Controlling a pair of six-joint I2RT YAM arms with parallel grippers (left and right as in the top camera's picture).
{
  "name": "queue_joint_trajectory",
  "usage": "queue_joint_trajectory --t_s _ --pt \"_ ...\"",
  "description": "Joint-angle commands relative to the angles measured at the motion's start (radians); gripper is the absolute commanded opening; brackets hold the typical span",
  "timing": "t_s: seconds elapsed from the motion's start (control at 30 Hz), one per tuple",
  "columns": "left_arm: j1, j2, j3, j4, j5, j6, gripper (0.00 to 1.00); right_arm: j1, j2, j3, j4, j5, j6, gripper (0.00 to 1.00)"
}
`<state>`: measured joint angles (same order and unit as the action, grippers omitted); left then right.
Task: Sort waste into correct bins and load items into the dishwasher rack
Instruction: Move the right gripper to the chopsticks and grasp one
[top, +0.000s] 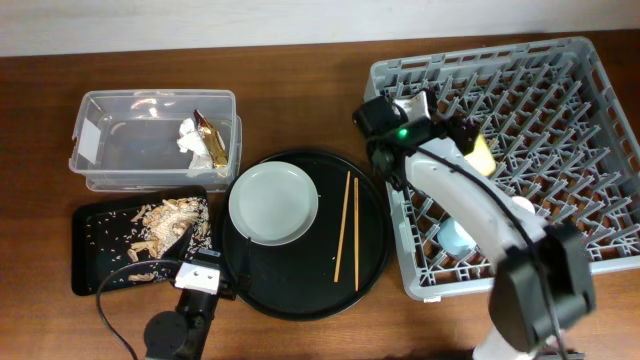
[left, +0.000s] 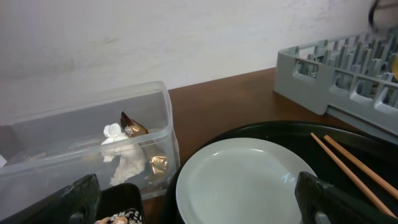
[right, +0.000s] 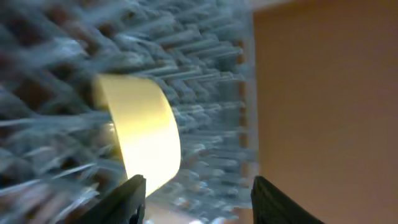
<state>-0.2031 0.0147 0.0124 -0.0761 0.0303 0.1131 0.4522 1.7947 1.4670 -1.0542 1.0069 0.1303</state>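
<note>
The grey dishwasher rack holds the yellow bowl and a light-blue cup. My right gripper is open and empty over the rack, beside the bowl; its fingers show in the blurred right wrist view. The pale grey plate and the wooden chopsticks lie on the round black tray. My left gripper is open and empty, raised at the plate's near-left edge. The clear tub holds white tissue and the gold-brown wrapper. No pink cup is in view.
The flat black tray at front left holds beige food scraps. The round black tray sits between it and the rack. The rack's corner and the chopsticks show at the right of the left wrist view.
</note>
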Motion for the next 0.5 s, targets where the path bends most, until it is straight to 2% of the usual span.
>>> queue_joint_trajectory --t_s 0.0,0.03,0.1,0.13,0.17,0.3,0.47 --pt "0.005 -0.009 -0.003 -0.004 0.008 0.016 0.99 0.050 -0.146 0.136 -0.073 -0.666 0.089 0.56" --pt "0.005 -0.009 -0.003 -0.004 0.008 0.016 0.99 0.055 -0.163 0.140 -0.072 -0.812 0.089 0.55" --pt "0.005 -0.009 -0.003 -0.004 0.008 0.016 0.99 0.069 -0.176 0.140 -0.074 -1.075 0.089 0.47" --pt "0.005 -0.009 -0.003 -0.004 0.008 0.016 0.99 0.079 -0.174 0.137 -0.079 -1.184 0.091 0.39" --pt "0.005 -0.009 -0.003 -0.004 0.008 0.016 0.99 0.088 -0.168 0.127 -0.084 -1.234 0.109 0.37" --pt "0.005 -0.009 -0.003 -0.004 0.008 0.016 0.99 0.148 -0.141 -0.006 -0.089 -1.186 0.355 0.37" --pt "0.005 -0.009 -0.003 -0.004 0.008 0.016 0.99 0.176 -0.111 -0.220 0.076 -1.165 0.475 0.37"
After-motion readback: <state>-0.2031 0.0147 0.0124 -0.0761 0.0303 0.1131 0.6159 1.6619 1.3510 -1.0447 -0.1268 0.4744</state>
